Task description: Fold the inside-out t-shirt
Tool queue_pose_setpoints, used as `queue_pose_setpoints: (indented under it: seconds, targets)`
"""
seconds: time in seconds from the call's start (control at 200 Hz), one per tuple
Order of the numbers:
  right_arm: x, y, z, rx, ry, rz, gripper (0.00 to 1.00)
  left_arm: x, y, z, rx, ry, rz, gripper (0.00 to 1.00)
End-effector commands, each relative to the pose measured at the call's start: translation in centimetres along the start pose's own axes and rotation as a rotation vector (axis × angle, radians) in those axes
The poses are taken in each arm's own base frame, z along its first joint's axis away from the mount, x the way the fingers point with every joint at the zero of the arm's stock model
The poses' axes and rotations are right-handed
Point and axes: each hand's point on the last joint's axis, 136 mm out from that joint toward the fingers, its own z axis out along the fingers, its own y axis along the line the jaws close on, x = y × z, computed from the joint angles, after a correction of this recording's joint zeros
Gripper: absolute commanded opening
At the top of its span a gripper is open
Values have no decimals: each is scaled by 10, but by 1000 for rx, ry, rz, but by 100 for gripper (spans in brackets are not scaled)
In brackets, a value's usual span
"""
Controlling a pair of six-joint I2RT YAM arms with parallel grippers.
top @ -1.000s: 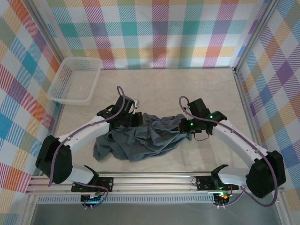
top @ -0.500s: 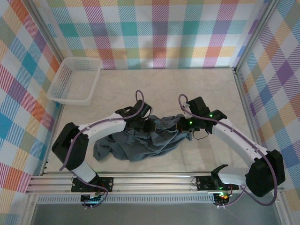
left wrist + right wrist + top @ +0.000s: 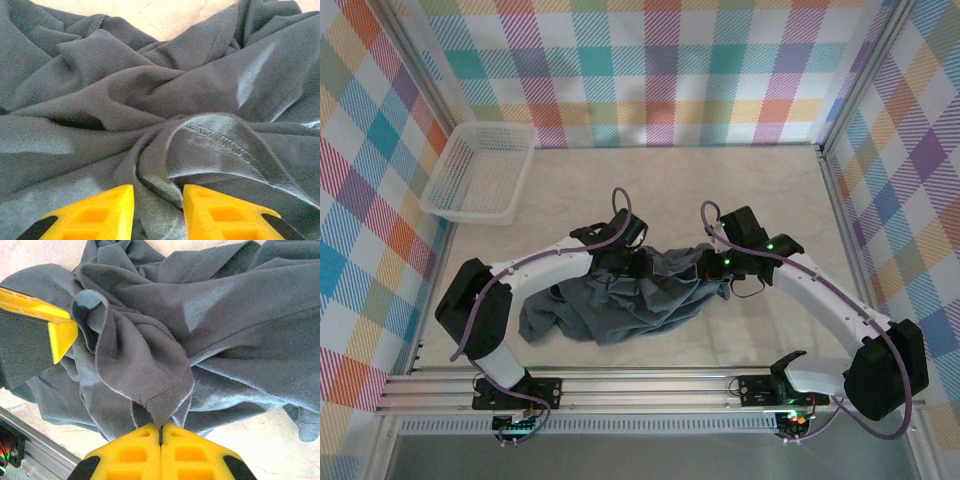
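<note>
The left arm (image 3: pixel 545 268) has swung onto the t-shirt (image 3: pixel 620 305), bunched near-right of the basket (image 3: pixel 448 205); left fingers (image 3: pixel 210 212) apart, right fingers (image 3: pixel 142 442) clamped on a hem. Untangling, I reckon: the left should pinch that fold.

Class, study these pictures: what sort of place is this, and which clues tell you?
Probably a robot test cell, not a home: plaid panels wall in the tabletop, two white arms are bolted to a metal rail, and a crumpled t-shirt lies between them.

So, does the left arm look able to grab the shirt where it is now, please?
Probably yes: the left gripper hangs open over a fold of the shirt, with nothing between.
</note>
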Motion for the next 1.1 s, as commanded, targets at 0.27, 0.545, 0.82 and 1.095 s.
queue_pose_setpoints:
  seconds: [0.27,0.545,0.82,1.095]
  targets:
    - [-4,4,1,-24,-2,8,0,4,-1,13,-151,65,12,35]
    - [-2,4,1,-26,0,11,0,6,3,25,-174,84,14,33]
    - [-3,5,1,-29,-4,9,0,6,6,26,-188,83,12,22]
    - [-10,-25,-7,93,-88,86,0,-32,-34,-52,58,-74,-25,0]
